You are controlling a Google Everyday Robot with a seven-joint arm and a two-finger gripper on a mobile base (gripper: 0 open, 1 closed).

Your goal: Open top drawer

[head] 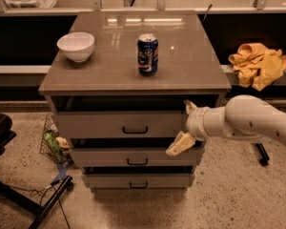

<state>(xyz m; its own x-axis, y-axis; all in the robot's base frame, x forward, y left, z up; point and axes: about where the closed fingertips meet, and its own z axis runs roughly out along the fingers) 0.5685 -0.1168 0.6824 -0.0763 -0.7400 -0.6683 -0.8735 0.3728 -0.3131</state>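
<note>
The top drawer (109,124) is the uppermost of three grey-beige drawers under the brown cabinet top (105,73). Its flat front carries a small dark bar handle (135,130), and a dark gap shows above the front. My gripper (183,125) is at the right end of this drawer front, on a white arm reaching in from the right. It is open, with one finger (188,106) by the front's upper edge and the other finger (178,145) by its lower edge. The drawer's interior is hidden.
A white bowl (76,46) and a blue soda can (148,54) stand on the cabinet top. Two narrower drawers (133,159) sit below. A yellow cloth (258,63) lies on a ledge at right. A bin with litter (55,144) and dark chair legs (19,199) are at left.
</note>
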